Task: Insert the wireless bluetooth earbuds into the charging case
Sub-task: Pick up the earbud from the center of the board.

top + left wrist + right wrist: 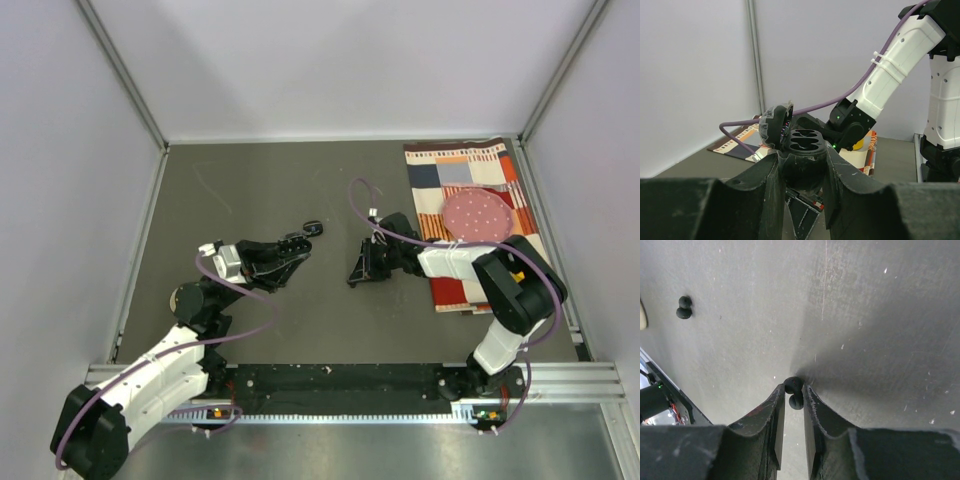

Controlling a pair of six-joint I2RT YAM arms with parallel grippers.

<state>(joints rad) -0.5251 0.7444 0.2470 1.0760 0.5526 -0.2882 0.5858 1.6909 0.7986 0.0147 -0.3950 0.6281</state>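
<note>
Jaws of my left gripper (299,241), seen from above, are clamped on the open charging case (314,229), which I hold off the table (250,180). My right gripper (358,276) points down at the bare surface nearby.

Left wrist view: my fingers (760,180) pinch the case's base. Its lid is hinged back, and both wells are empty and face up.

Right wrist view: my right jaws stand a narrow slit apart, with one tiny earbud at the tips. I cannot tell whether I am actually pinching it. One far earbud lies upper left.

My worry is that such small round bits could squirt sideways under an off-centre squeeze. The tilted case might also shed whatever I drop in.
</note>
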